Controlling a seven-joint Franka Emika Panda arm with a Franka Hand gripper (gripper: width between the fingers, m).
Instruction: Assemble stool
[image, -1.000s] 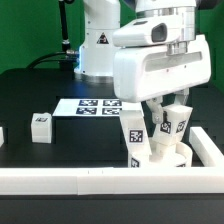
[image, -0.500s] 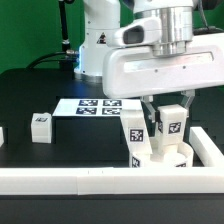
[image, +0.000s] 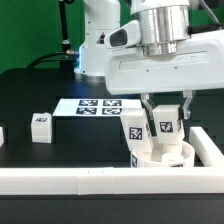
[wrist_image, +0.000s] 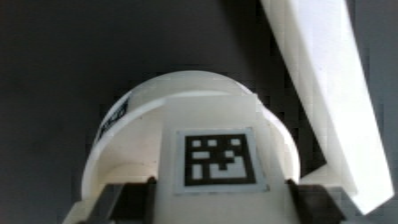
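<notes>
My gripper (image: 167, 128) is shut on a white stool leg (image: 169, 124) with a square tag and holds it nearly upright over the round white seat (image: 160, 157) near the front right corner. A second leg (image: 133, 129) stands tilted on the seat, just to the exterior view's left of the held one. A third leg (image: 40, 127) lies loose on the black table at the left. In the wrist view the held leg (wrist_image: 221, 150) fills the space between my two dark fingers (wrist_image: 127, 206). Whether the held leg's lower end touches the seat is hidden.
The marker board (image: 93, 105) lies flat behind the seat. A long white border bar (image: 80, 179) runs along the front edge, and another (image: 207, 146) stands at the right, also visible in the wrist view (wrist_image: 331, 80). The robot base (image: 100, 40) is at the back.
The gripper has turned square to the camera with the leg, which went from leaning right to leaning slightly left.
</notes>
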